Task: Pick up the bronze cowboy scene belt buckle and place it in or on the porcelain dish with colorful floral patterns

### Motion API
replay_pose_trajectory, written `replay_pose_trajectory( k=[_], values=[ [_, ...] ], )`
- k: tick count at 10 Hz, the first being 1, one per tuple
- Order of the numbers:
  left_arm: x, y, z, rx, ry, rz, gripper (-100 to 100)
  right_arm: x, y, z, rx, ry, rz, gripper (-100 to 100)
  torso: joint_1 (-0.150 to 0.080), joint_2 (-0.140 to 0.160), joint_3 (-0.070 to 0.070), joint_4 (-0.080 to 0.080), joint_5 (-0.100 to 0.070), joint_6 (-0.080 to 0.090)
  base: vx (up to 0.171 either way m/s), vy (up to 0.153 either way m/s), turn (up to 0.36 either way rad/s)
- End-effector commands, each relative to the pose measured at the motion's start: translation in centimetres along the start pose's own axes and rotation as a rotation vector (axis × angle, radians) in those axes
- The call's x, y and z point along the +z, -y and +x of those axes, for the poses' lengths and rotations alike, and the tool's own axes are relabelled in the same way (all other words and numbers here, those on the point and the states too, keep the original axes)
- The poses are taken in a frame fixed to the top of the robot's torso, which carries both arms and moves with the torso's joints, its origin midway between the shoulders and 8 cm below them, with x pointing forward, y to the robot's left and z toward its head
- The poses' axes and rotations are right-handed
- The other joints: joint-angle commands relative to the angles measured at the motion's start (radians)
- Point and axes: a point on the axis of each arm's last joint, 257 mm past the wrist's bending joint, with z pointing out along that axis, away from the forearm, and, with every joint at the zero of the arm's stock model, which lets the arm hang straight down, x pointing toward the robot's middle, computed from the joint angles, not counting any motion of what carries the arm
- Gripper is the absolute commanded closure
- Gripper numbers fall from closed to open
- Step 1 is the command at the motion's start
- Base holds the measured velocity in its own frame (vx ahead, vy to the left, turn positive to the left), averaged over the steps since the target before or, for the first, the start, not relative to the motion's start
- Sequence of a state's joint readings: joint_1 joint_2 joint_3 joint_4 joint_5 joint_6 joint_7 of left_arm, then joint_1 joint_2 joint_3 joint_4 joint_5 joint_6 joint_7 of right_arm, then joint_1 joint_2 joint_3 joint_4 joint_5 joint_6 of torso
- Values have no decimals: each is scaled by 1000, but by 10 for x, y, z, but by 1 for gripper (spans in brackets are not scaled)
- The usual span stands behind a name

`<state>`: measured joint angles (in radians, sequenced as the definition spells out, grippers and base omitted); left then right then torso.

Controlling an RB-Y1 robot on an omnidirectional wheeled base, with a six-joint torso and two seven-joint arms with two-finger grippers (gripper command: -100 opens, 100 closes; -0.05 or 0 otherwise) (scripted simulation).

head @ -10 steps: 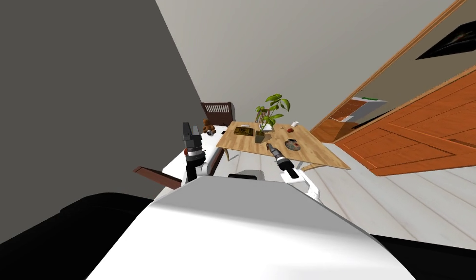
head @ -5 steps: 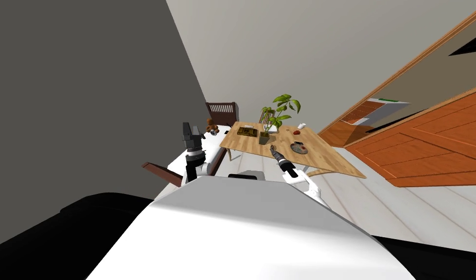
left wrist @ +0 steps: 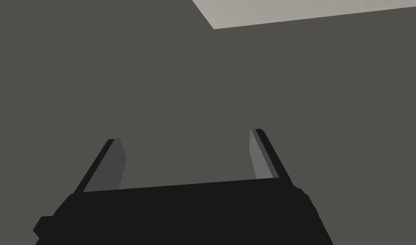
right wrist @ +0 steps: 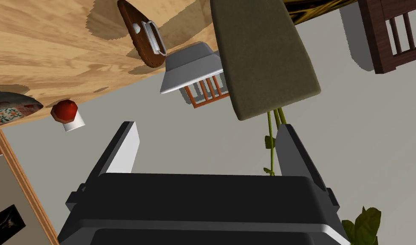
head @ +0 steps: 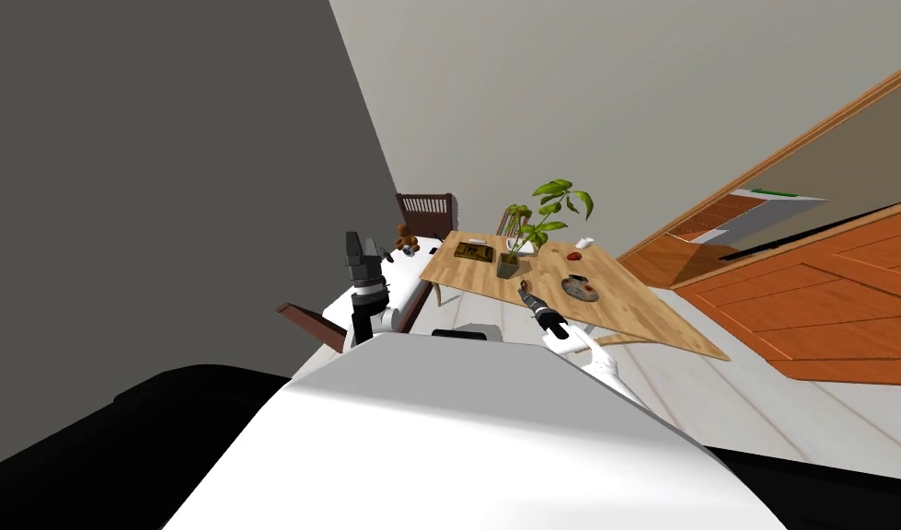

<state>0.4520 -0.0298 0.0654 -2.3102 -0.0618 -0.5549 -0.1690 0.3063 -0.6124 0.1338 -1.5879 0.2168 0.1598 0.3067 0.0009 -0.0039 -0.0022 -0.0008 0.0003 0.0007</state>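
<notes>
The belt buckle [right wrist: 141, 36] is a brown oval with a silver loop, lying on the wooden table [head: 623, 313] beyond my right gripper's fingertips, apart from them. The floral dish [head: 582, 291] sits on the table's right part; its rim [right wrist: 3, 112] is at the edge of the right wrist view. My right gripper [head: 528, 291] [right wrist: 209, 144] hovers at the table's near edge, open and empty. My left gripper [head: 354, 243] [left wrist: 185, 157] is raised at the left, open, with nothing between its fingers.
An olive pot with a green plant [head: 508, 267] [right wrist: 262, 55] stands mid-table, close to the right gripper. A dark flat tray [head: 473, 250], a red object and a separate white object [right wrist: 66, 115] also lie on the table. A dark chair [head: 425, 207] stands behind. An orange wooden door [head: 807, 304] lies right.
The whole head view has shifted: I have moved, and the table now sits lower and further right. My right gripper keeps its place at the table's near edge. The left arm is unchanged.
</notes>
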Motion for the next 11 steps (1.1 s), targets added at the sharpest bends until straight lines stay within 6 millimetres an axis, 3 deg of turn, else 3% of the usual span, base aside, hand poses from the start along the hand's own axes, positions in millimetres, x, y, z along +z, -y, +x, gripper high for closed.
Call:
replay_pose_trajectory(
  k=[1,4,5,6,7,9,10,11],
  values=[
    [0,0,0,0,0,0,0,2,24,6,-34,-24,49,-100,0,0,0,0,0,0,57,36,77],
    [0,0,0,0,0,0,0,-2,82,15,-111,-71,157,-100,2,-3,-1,0,0,0,103,51,129],
    [0,0,0,0,0,0,0,-2,85,17,-111,-74,164,-100,2,-3,-2,-1,0,0,80,20,39],
    [0,0,0,0,0,0,0,-5,104,19,-134,-89,199,-100,0,-1,-1,0,0,0,77,10,84],
    [0,0,0,0,0,0,0,-5,104,19,-134,-89,199,-100,-1,-1,0,0,0,0,53,10,33],
    [0,0,0,0,0,0,0,-12,138,22,-175,-116,262,-100,0,1,0,0,0,0,68,33,82],
    [0,0,0,0,0,0,0,-12,138,22,-175,-116,262,-100,1,0,0,0,0,0,71,17,39],
    [0,0,0,0,0,0,0,-16,153,23,-192,-127,290,-100,0,0,0,0,0,0,63,9,70]
  ],
)
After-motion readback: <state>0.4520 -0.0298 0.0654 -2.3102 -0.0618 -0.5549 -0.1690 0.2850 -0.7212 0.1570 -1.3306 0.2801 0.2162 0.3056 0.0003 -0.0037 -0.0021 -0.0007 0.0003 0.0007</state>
